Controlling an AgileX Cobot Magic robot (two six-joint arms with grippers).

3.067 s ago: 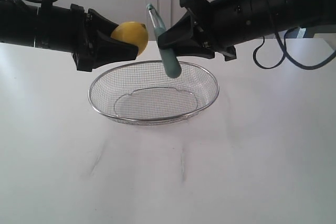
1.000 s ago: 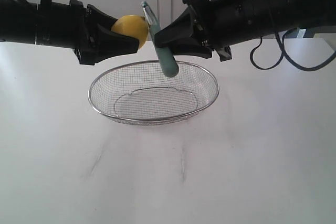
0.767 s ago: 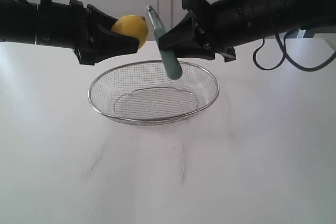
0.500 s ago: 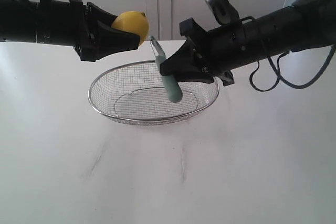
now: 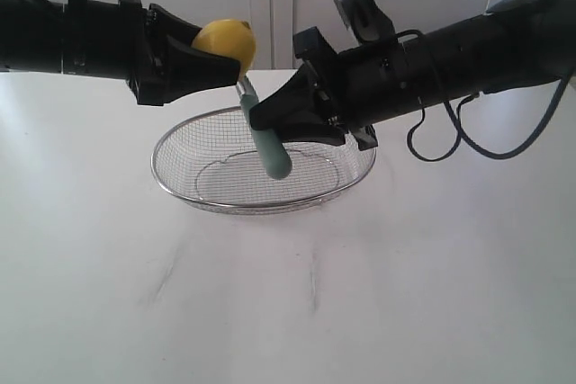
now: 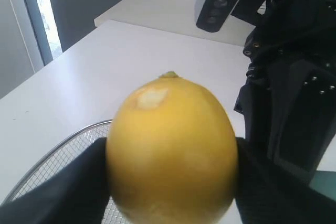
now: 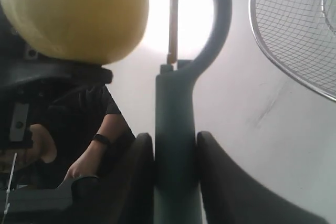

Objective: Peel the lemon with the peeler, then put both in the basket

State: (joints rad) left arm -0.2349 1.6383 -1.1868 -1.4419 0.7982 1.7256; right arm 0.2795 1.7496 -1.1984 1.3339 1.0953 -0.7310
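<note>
Overhead, the left hand (image 5: 220, 53) clamps the lemon (image 5: 228, 40) between its dark fingers, jaws spread wide around the fruit, above the far left stretch of the basket's rim (image 5: 180, 188). The right hand (image 5: 264, 121) reaches in from the other side, jaws narrow and pinched on the peeler (image 5: 270, 150) partway along its pale teal handle. The peeler is tilted, its loop head up just beneath the lemon; in the right wrist view a sliver of light separates the blade from the yellow skin. The handle's lower end hangs inside the rim's outline — whether it touches the mesh I cannot tell.

Both arms crowd the air over the basket's back half, while its near edge stands free. The tabletop (image 5: 405, 294) is white, with a few faint grey scuffs in front of the basket and broad bare room to either side. Behind — pale wall panels, and a window at the upper right corner.
</note>
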